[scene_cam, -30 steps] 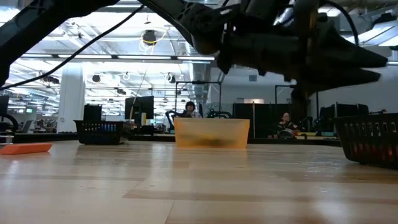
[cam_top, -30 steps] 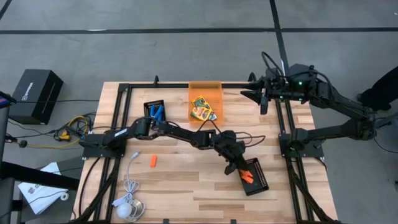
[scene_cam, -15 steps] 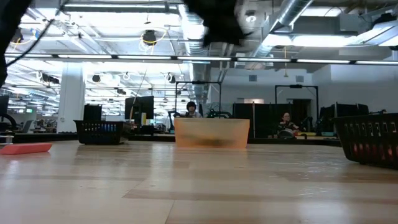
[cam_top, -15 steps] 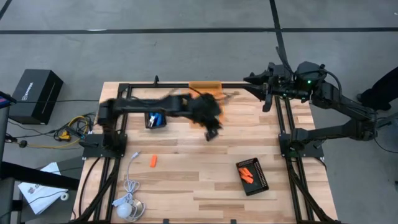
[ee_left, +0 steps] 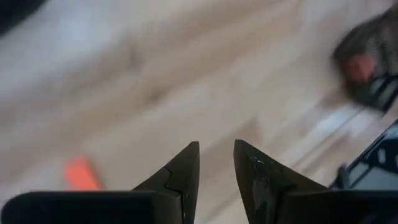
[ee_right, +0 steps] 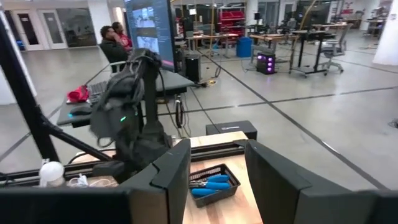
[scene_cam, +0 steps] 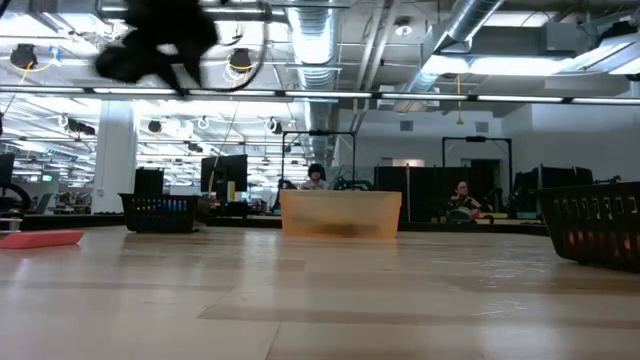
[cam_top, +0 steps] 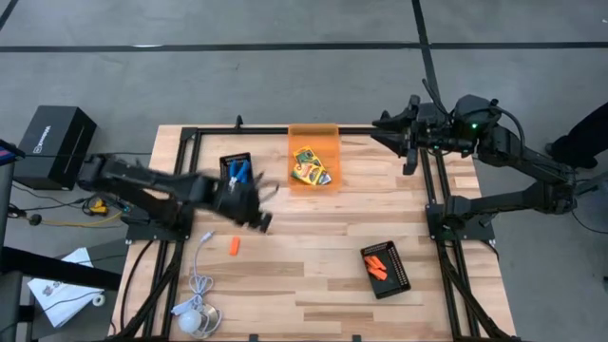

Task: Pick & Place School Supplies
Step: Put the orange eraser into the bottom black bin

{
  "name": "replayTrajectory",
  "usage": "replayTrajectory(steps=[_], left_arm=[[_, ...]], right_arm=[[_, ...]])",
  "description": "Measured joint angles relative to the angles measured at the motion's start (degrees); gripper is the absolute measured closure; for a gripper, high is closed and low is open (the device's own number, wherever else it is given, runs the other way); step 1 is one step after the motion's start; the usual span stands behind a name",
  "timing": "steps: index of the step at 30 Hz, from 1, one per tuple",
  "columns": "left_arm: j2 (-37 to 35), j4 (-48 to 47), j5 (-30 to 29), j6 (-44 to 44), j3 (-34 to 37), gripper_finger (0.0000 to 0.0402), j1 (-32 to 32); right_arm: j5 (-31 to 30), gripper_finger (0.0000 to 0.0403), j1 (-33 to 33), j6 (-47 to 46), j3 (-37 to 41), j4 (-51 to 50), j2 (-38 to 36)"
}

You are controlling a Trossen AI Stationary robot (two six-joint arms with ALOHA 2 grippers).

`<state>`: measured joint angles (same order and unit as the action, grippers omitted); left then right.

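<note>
My left gripper (cam_top: 263, 220), slightly parted and empty, hangs near the orange piece (cam_top: 233, 246); coming in fast, I risk knocking it away.

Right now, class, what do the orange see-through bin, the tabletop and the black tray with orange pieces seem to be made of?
Orange see-through bin: likely glossy plastic; the crayon boxes show through its walls.
Tabletop: pale wood, smooth finish; plank seams and grain show.
Black tray with orange pieces: probably matte plastic; the low view shows perforated walls.
</note>
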<state>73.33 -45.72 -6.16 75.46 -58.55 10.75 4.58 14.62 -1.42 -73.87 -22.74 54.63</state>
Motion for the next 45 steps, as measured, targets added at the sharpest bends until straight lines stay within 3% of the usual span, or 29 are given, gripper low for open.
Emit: replayTrajectory(steps=[6,11,14,25,45], left_arm=[[-0.87,0.16,-0.15,16.11,7.25,0.0318,13.53],[-0.32,0.36,-0.99,18.45,10.32,0.0365,17.35],[-0.32,0.51,-1.17,18.32,12.15,0.0395,17.41],[-0.32,6.95,-2.13,19.52,19.44,0.0401,16.1],[-0.32,10.7,-1.3,18.36,23.96,0.0401,13.22]], right_arm=[[1.57,0.0265,-0.02,-0.01,0.0,-0.13,0.0],[1.57,0.027,0.01,-0.03,0.0,-0.11,0.0],[1.57,0.027,0.02,-0.08,0.0,-0.11,0.0],[1.59,0.0271,-0.03,-1.58,0.0,-0.07,0.02],[1.59,0.0271,-0.01,-3.11,0.0,0.02,0.11]])
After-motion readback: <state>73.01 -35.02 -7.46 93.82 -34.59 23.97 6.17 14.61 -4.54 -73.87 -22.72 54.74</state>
